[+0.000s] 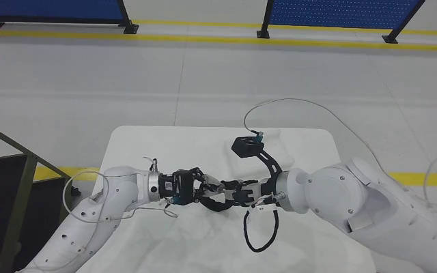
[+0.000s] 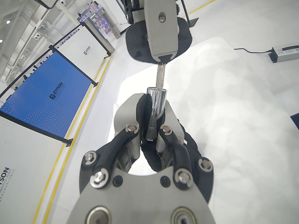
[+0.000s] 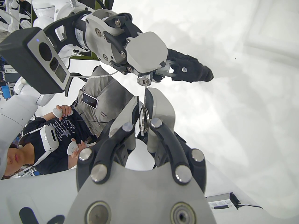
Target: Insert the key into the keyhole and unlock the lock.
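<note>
My left gripper is shut on a shiny chrome lock, held above the white table with its keyhole end facing the other arm. My right gripper is shut on a small silver key with a ring at its head. The key's blade tip sits in the keyhole at the lock face. In the top view the two grippers meet tip to tip at the lock and key, over the table's middle.
The white table lies under both arms. A black camera mount stands up from the right wrist. Blue barrier panels stand on the floor beyond. A grey power box with a cable lies on the floor.
</note>
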{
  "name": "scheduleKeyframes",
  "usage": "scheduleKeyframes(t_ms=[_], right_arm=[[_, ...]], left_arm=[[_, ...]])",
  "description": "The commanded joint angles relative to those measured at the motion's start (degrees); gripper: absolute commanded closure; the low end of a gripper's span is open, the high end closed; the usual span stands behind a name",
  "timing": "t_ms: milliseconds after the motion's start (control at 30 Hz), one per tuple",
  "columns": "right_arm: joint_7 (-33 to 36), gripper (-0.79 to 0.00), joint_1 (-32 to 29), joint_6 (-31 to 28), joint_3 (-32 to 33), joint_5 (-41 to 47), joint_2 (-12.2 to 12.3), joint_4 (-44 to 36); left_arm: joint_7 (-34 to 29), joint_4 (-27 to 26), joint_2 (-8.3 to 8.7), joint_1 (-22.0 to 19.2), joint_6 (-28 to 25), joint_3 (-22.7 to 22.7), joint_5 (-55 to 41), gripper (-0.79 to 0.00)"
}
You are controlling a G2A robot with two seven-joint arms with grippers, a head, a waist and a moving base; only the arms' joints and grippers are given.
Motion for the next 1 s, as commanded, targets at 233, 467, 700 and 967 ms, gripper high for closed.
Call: scheduleKeyframes(t_ms=[233, 467, 700, 967], right_arm=[[0.0, 0.0, -0.3, 0.0, 0.4, 0.1, -0.2, 0.0], [0.4, 0.0, -0.3, 0.2, 0.3, -0.1, -0.3, 0.3], [0.6, 0.0, -0.1, 0.4, 0.1, -0.5, -0.6, 0.8], [1.0, 0.0, 1.1, 2.2, -1.6, -2.4, -1.2, 1.2]], left_arm=[[-0.1, 0.3, -0.43, -0.4, -0.6, 0.3, 0.0, 0.0], [0.4, 0.7, -0.7, -0.7, -0.8, 0.4, 0.1, 0.0], [0.7, 0.7, -0.9, -0.9, -1.0, 0.4, 0.3, 0.0], [0.3, 0.5, -1.16, -0.9, -1.5, 0.5, 0.5, 0.0]])
